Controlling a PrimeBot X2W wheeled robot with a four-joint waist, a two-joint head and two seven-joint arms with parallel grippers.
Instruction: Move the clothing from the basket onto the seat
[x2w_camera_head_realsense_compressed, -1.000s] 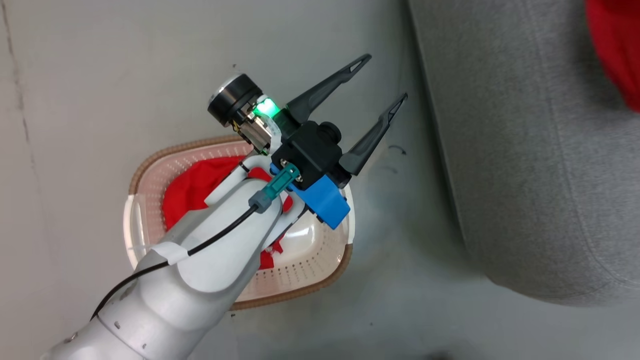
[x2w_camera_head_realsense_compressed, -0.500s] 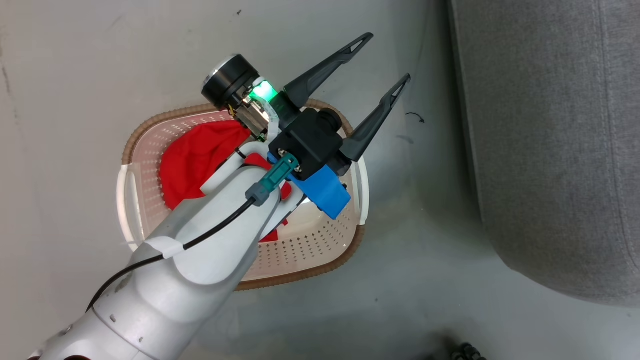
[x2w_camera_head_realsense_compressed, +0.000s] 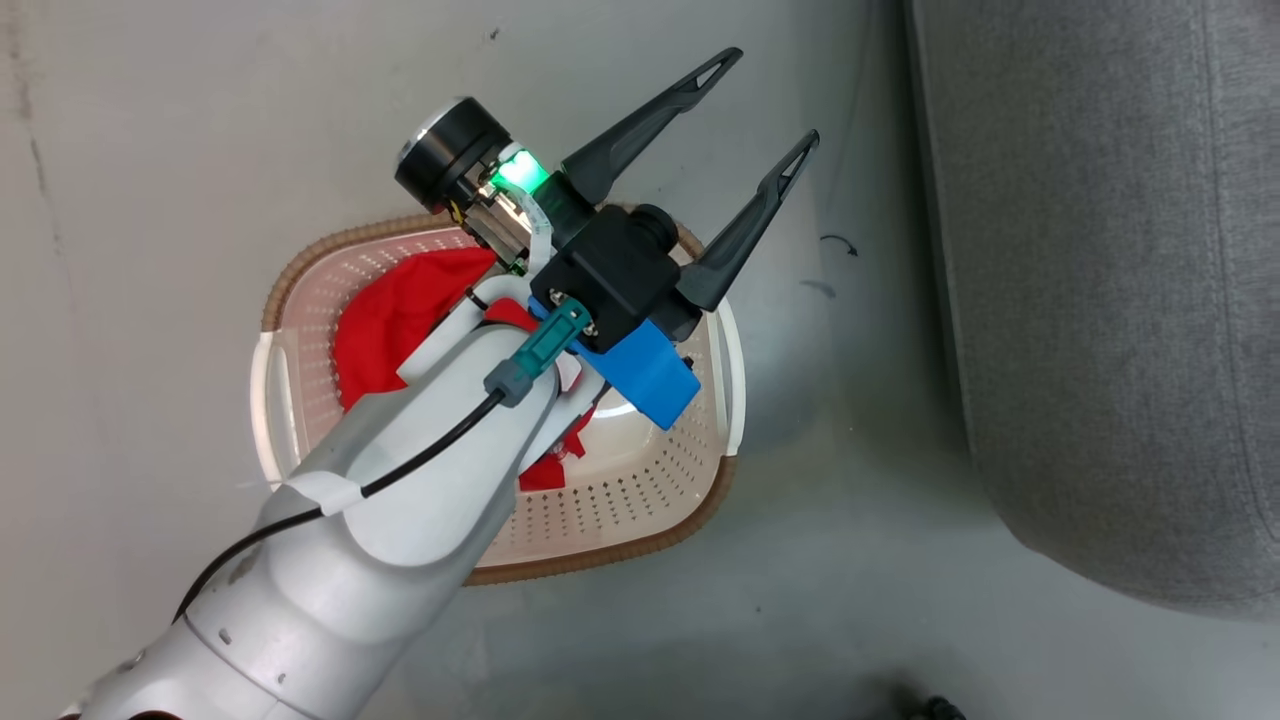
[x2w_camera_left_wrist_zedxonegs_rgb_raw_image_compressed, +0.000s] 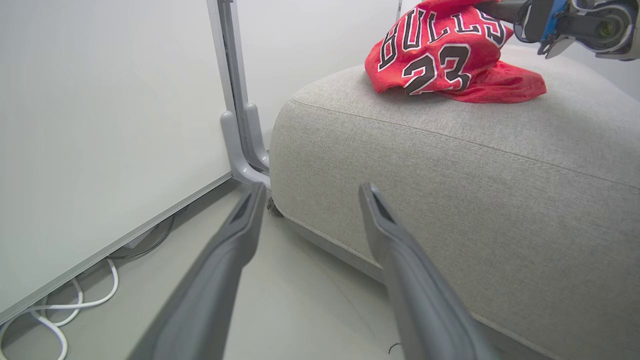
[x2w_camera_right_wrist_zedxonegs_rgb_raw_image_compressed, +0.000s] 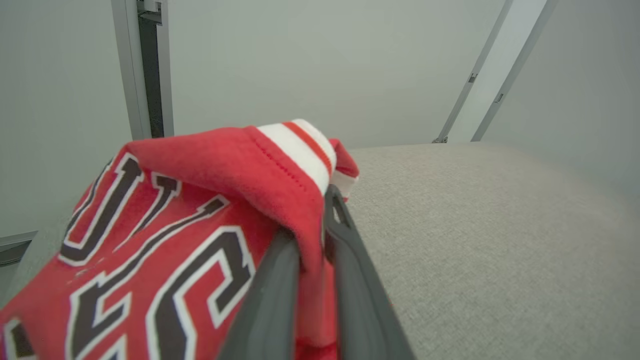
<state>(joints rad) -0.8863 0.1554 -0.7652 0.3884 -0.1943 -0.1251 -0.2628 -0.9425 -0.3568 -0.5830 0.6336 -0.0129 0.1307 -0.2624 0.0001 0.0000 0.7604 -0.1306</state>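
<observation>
The cream basket (x2w_camera_head_realsense_compressed: 600, 560) stands on the floor with a red garment (x2w_camera_head_realsense_compressed: 390, 310) lying in it, partly hidden by my left forearm. My left gripper (x2w_camera_head_realsense_compressed: 773, 97) hangs open above the basket's far right corner, nothing between its fingers, pointing at the grey seat (x2w_camera_head_realsense_compressed: 1100, 300). In the left wrist view the left gripper (x2w_camera_left_wrist_zedxonegs_rgb_raw_image_compressed: 312, 187) faces the seat (x2w_camera_left_wrist_zedxonegs_rgb_raw_image_compressed: 450, 175), where the red "BULLS" jersey (x2w_camera_left_wrist_zedxonegs_rgb_raw_image_compressed: 440, 55) rests in a heap. My right gripper (x2w_camera_left_wrist_zedxonegs_rgb_raw_image_compressed: 487, 6) holds the jersey's top. In the right wrist view, the right gripper (x2w_camera_right_wrist_zedxonegs_rgb_raw_image_compressed: 312, 215) pinches a fold of the jersey (x2w_camera_right_wrist_zedxonegs_rgb_raw_image_compressed: 150, 240) above the seat (x2w_camera_right_wrist_zedxonegs_rgb_raw_image_compressed: 475, 225).
A strip of bare grey floor (x2w_camera_head_realsense_compressed: 850, 350) separates basket and seat. A grey metal post (x2w_camera_left_wrist_zedxonegs_rgb_raw_image_compressed: 240, 125) with a curved foot stands against the white wall beside the seat's corner. White cables (x2w_camera_left_wrist_zedxonegs_rgb_raw_image_compressed: 75, 305) lie along the wall's base.
The head camera has shifted, so basket and seat sit differently in the picture, and the red cloth at the top right corner has left it. My left gripper stays open over the basket.
</observation>
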